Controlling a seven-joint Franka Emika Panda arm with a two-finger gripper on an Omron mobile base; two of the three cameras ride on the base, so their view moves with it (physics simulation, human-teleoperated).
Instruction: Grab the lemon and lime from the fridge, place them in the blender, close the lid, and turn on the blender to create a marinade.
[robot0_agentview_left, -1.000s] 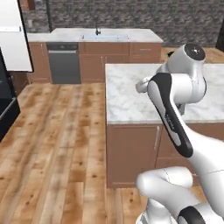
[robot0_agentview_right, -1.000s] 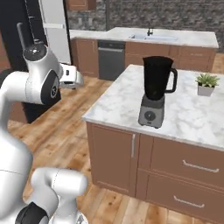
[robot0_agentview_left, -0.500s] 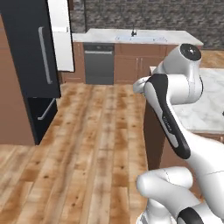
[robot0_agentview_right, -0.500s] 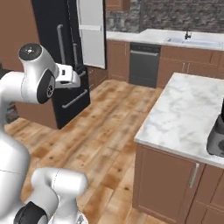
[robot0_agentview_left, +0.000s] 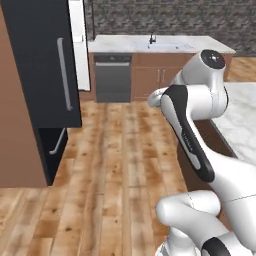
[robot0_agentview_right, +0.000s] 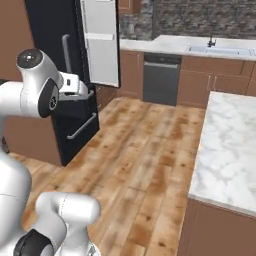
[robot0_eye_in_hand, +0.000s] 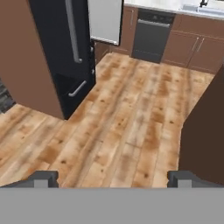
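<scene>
- While the arm is folded up over the wooden floor (robot0_agentview_left: 115, 165), the gripper (robot0_eye_in_hand: 113, 178) holds nothing — its two dark fingertips (robot0_eye_in_hand: 43, 178) stand far apart at the bottom of the hand view, with bare planks between them.
- In the right base view the gripper (robot0_agentview_right: 86, 92) juts from the white wrist toward the fridge (robot0_agentview_right: 60, 75), near its dark front but not touching it.
- Standing at the left edge of the floor, the fridge (robot0_agentview_left: 45, 65) is tall and black, with a long grey vertical handle (robot0_agentview_left: 64, 75) on the upper door and a slanted handle on the drawer (robot0_agentview_left: 56, 145) below.
- Its white-lined door (robot0_agentview_right: 101, 42) is swung open on the far side (the shelves inside cannot be seen from here), so lemon and lime cannot be made out.
- Beside the fridge, a brown panel (robot0_eye_in_hand: 30, 65) covers its near flank.
- Along the back wall runs a pale counter (robot0_agentview_left: 165, 44) with a sink and tap (robot0_agentview_left: 151, 39), and a dark dishwasher (robot0_agentview_left: 113, 79) sits under its left end.
- At the right edge of the floor, a marble-topped island (robot0_agentview_right: 230, 145) on brown cabinets — its near corner shows as a dark brown block in the hand view.
</scene>
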